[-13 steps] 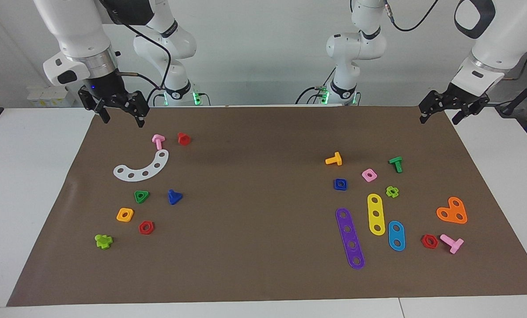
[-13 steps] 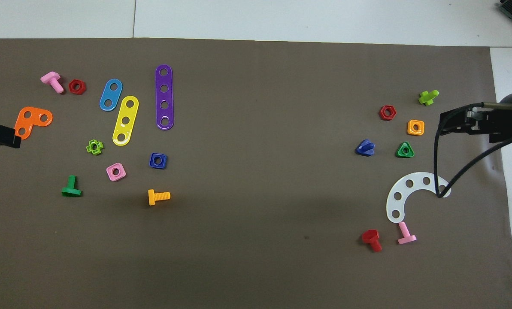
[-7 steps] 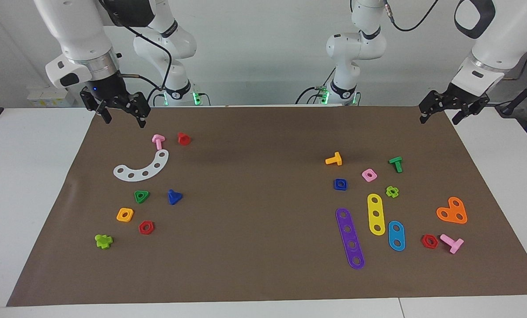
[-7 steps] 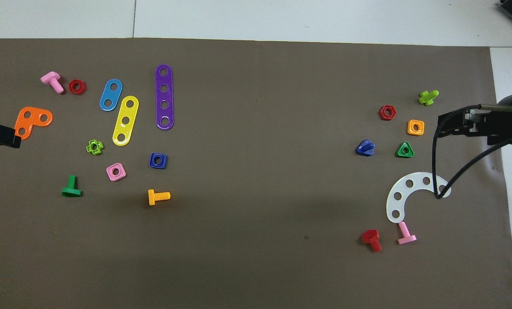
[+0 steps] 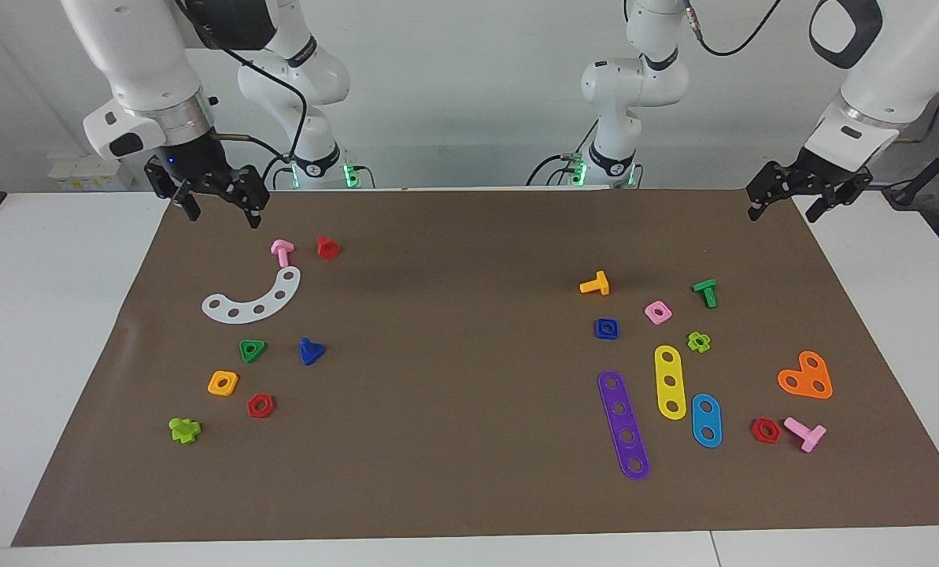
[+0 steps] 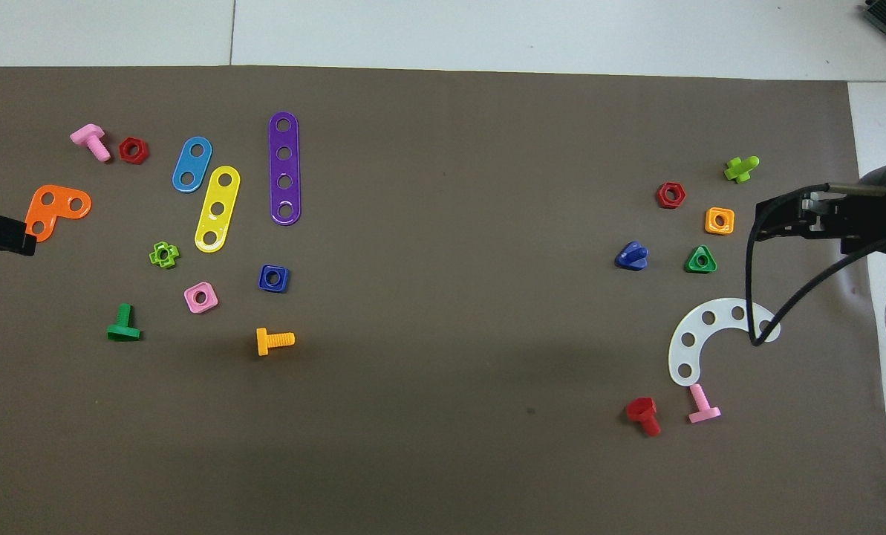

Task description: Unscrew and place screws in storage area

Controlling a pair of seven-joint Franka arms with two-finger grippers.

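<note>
Risk, as I read it: the dark-blue screw (image 5: 310, 351) lies loose on the brown mat (image 5: 469, 488) on the desk, toward the right arm's end, beside the green triangular nut (image 5: 252, 350) and farther from the robots than the white curved plate (image 5: 253, 299); neighbours sit close, so a descent slightly off could nudge the nut or pinch the wrong part; triangular head plus short stem looks likely to roll or twist out of a two-finger pinch; the flat dark-blue square nut (image 5: 606, 328) at the left arm's end is a plausible mis-pick by colour; right hand (image 5: 216, 206) is up over the mat edge next to the orange square nut, fingers spread wide, holding and touching nothing; left hand (image 5: 784, 203) waits over its own mat corner, fingers parted, empty.
</note>
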